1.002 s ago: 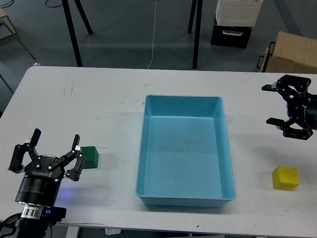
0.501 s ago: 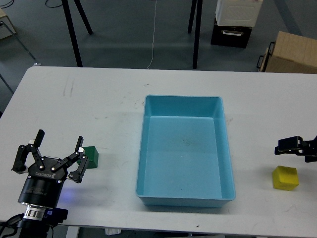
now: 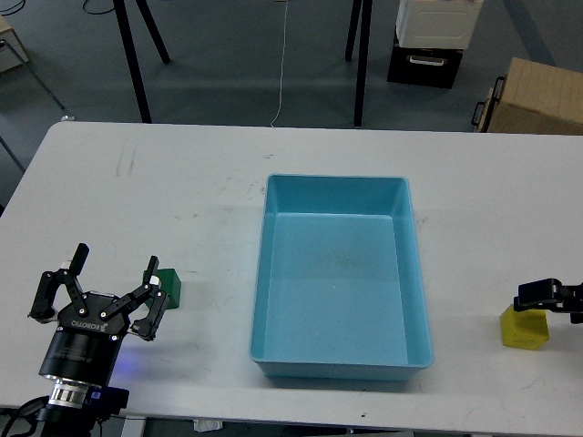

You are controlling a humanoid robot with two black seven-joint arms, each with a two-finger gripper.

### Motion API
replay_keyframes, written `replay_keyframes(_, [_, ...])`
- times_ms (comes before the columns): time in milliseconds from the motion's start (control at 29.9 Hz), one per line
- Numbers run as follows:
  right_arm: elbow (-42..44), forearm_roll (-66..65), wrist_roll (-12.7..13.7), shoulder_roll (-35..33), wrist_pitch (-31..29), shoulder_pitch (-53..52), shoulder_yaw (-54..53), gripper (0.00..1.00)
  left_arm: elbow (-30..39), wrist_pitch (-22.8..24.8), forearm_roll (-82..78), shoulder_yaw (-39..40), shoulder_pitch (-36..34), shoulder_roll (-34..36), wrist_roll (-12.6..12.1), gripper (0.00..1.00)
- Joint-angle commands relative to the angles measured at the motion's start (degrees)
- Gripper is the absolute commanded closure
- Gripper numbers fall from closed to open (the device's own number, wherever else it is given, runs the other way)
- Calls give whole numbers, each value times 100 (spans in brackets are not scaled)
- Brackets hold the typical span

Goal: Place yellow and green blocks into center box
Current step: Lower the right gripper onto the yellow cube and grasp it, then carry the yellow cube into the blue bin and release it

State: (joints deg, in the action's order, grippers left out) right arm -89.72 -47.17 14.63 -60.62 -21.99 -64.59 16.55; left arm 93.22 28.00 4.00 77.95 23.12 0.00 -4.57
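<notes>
The green block [image 3: 169, 287] sits on the white table at the left, partly hidden by a finger of my left gripper [image 3: 115, 273]. That gripper is open and empty, just left of the block. The yellow block [image 3: 524, 330] sits near the table's right edge. Only one dark finger [image 3: 544, 294] of my right gripper shows, lying over the yellow block's top edge; the rest of the gripper is out of view. The light blue center box [image 3: 337, 179] is empty in the middle of the table.
Beyond the table's far edge, on the floor, stand a cardboard box [image 3: 537, 96], a white and black container [image 3: 428, 41] and black stand legs [image 3: 363, 64]. The white table [image 3: 182, 200] is bare around the box.
My right gripper dropped from beside the box's far right down to the yellow block, mostly leaving the view. My left gripper shifted slightly down and right, beside the green block.
</notes>
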Motion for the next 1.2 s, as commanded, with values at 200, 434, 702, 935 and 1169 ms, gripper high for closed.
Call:
replay_keyframes(200, [7,6,269,164,143,192,-3,66,-85,0,-5,1,9,0,0,0])
replay_keyframes(434, [-194,59,286,103,310,210,-275,97,-120,0,-5,-8,18,0,0,0])
replay_keyframes(702, [-318,1286,286,85,222,-246,-1276,100,-111,0,-5,-8,18,0,0,0])
replay_keyframes(935, [23,1852,286,1603,379,-1828,-392,100,-111,0,-5,-8,9,0,-9,0])
replay_keyframes(1169, [736,1843,295,3336,705,-1882,331,97,-111,0,-5,-35,0,0,0,0])
